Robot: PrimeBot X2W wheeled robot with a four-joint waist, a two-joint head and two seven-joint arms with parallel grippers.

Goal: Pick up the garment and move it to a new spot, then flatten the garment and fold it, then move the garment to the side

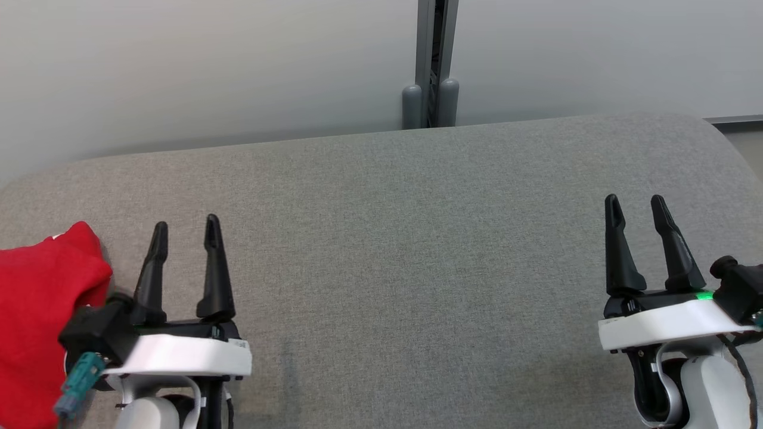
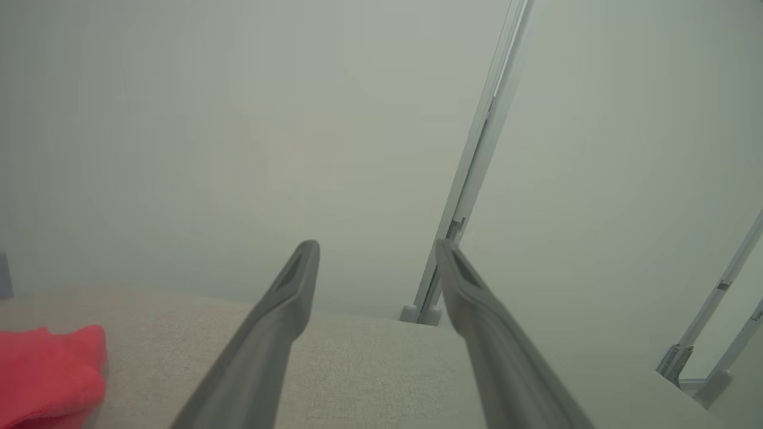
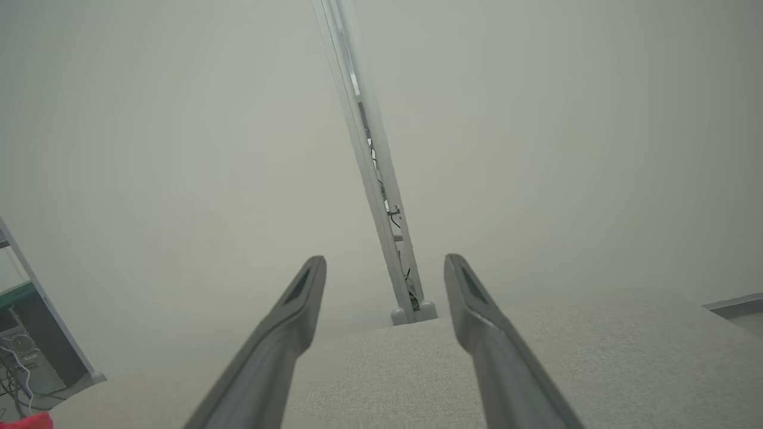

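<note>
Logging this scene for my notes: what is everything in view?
padded surface: one, grey fabric, across the foreground
garment: one, red, bunched at that surface's left edge
wall: one, pale grey, behind the surface
post: one, grey metal, upright against the wall
left gripper: one, dark fingers, open and empty, lower left beside the garment
right gripper: one, dark fingers, open and empty, lower right
</note>
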